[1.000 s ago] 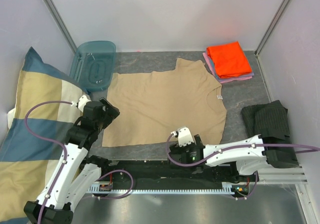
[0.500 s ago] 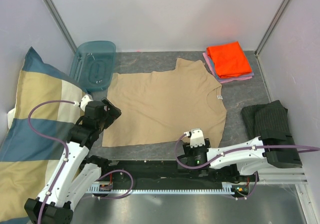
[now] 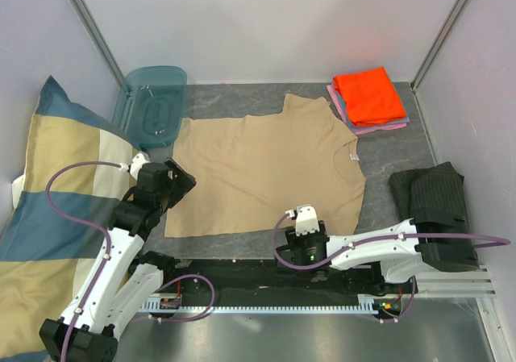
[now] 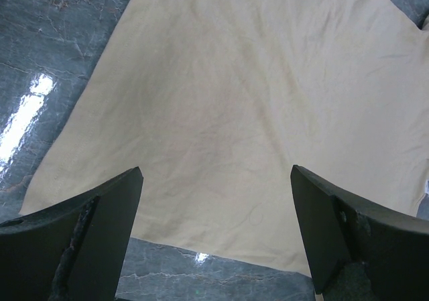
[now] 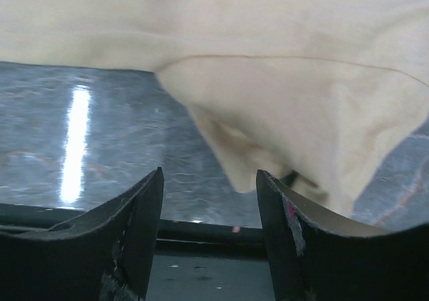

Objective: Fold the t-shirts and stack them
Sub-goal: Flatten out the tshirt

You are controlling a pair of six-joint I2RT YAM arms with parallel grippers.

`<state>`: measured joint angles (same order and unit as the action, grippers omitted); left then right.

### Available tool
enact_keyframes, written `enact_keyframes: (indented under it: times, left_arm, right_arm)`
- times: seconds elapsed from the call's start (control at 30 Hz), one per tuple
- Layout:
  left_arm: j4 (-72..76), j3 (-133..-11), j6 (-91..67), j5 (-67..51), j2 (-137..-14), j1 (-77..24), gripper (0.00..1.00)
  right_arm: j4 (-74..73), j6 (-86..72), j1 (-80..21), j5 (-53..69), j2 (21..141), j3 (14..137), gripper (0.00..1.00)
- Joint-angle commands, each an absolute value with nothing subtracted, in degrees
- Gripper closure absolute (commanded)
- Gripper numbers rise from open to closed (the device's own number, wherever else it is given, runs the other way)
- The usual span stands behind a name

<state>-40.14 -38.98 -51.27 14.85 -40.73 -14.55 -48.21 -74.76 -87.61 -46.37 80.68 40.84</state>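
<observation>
The tan t-shirt (image 3: 266, 168) lies spread flat in the middle of the grey table (image 3: 387, 148). Folded t-shirts, orange on top of pink and blue, are stacked at the back right (image 3: 369, 96). My left gripper (image 3: 177, 178) hangs wide open over the shirt's near left corner; the left wrist view shows the hem (image 4: 221, 227) between the spread fingers of this gripper (image 4: 216, 170). My right gripper (image 3: 302, 229) is low at the near hem. In the right wrist view its jaws (image 5: 209, 173) stand part-way apart, and a raised fold of tan cloth (image 5: 281, 120) lies against the right finger (image 5: 295, 234).
A big blue-and-cream checked pillow (image 3: 48, 209) fills the left side. A clear blue tub lid (image 3: 151, 104) lies at the back left. A dark grey striped cloth (image 3: 435, 193) sits at the right. The black rail (image 3: 242, 267) runs along the table's near edge.
The right gripper slid right along the near hem, then back left, and its jaws have narrowed. The left arm has barely moved.
</observation>
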Motion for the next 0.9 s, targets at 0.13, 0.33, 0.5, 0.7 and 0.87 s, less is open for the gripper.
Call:
enact_keyframes:
  times: [0.13, 0.33, 0.5, 0.7, 0.87]
  left_arm:
    - [-38.58, -38.32, -49.75, 15.38, -39.9, -14.5, 0.0]
    - [-38.06, -38.15, -49.92, 15.12, -40.96, -14.5, 0.0]
    - [-37.88, -37.71, -50.19, 14.85, -40.96, -14.5, 0.0]
    - [-37.88, -37.27, -50.27, 15.2, -39.99, -14.5, 0.0]
    - [-37.79, -37.18, -50.45, 15.12, -40.17, -14.5, 0.0]
  right_arm:
    - [-42.63, -71.28, -85.61, -45.97, 80.86, 40.09, 0.35]
    - [-41.75, -70.14, -82.8, -44.56, 76.47, 35.86, 0.35]
    - [-39.82, -68.82, -81.13, -42.89, 75.85, 34.89, 0.36]
    - [-38.23, -67.5, -80.86, -40.79, 77.34, 34.89, 0.38]
    - [-36.31, -67.59, -80.77, -39.03, 78.66, 34.72, 0.41]
